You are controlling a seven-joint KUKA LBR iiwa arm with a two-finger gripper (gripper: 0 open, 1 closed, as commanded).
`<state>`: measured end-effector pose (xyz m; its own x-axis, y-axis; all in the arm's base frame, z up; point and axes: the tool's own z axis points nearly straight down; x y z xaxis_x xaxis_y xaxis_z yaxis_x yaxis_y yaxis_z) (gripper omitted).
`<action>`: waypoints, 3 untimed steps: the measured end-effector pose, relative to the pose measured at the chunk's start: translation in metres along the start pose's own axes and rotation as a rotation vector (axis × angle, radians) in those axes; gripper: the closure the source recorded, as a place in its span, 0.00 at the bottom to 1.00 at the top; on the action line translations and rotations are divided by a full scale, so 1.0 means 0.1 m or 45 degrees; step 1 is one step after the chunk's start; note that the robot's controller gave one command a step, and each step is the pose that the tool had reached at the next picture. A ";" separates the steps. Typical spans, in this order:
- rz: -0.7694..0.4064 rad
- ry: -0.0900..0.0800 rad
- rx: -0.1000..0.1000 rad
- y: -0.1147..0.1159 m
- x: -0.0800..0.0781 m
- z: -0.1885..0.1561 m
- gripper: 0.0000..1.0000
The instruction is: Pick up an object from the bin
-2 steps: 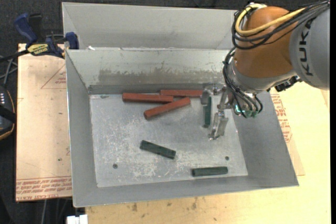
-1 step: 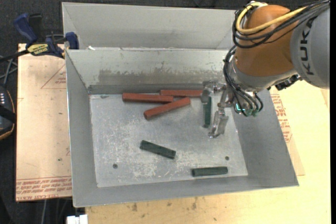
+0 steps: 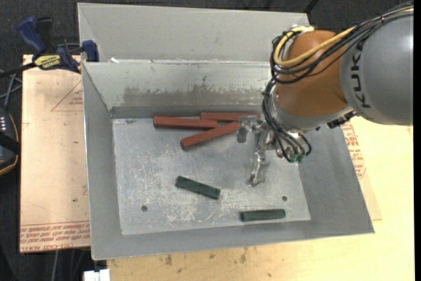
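My gripper (image 3: 254, 174) hangs over the bin floor right of the middle, its tip just above the metal. I see nothing held in it. Three red-brown sticks lie behind it along the back wall: a flat one (image 3: 184, 122), a short one (image 3: 225, 116) and a tilted one (image 3: 208, 136) whose right end comes close to the gripper's body. A dark green block (image 3: 197, 187) lies to the left front of the gripper. A second dark green bar (image 3: 262, 214) rests near the front edge, just below the gripper.
The orange-covered wrist and grey arm reach in over the bin's right wall, hiding the back right corner. The bin's sloped walls close in all around the flat floor.
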<state>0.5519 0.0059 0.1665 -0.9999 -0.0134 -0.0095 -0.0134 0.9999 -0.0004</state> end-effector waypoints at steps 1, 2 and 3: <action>0.112 0.007 -0.002 0.40 -0.12 0.54 0.00; 0.171 0.003 -0.003 0.50 -0.16 0.68 0.00; 0.048 0.015 -0.001 0.50 -0.06 0.60 0.00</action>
<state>0.5580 0.0556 0.1064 -0.9997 0.0245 0.0026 0.0245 0.9997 0.0008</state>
